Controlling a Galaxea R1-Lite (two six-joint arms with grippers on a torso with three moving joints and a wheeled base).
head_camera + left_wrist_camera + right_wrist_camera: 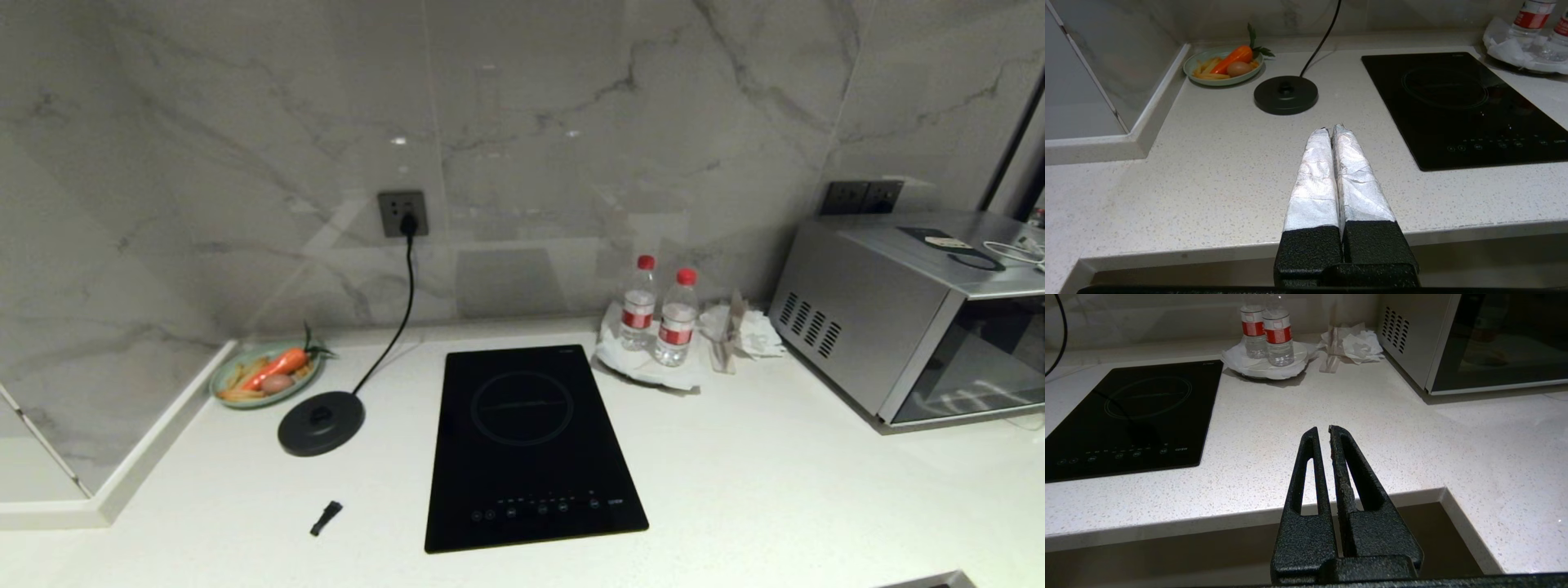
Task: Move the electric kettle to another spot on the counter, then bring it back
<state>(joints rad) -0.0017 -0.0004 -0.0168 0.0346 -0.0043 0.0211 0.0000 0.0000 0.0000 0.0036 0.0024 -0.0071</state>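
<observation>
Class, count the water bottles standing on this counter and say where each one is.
2. One bottle and a second bottle stand side by side on the white plate, between hob and oven; none appears hidden.

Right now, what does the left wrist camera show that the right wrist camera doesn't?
Only the left wrist view shows the shut, foil-wrapped left gripper, the round black base and the plate of vegetables. Only the right wrist view shows the shut right gripper, the microwave and crumpled napkins. Both show the counter, hob and water bottles. Neither shows a kettle.
</observation>
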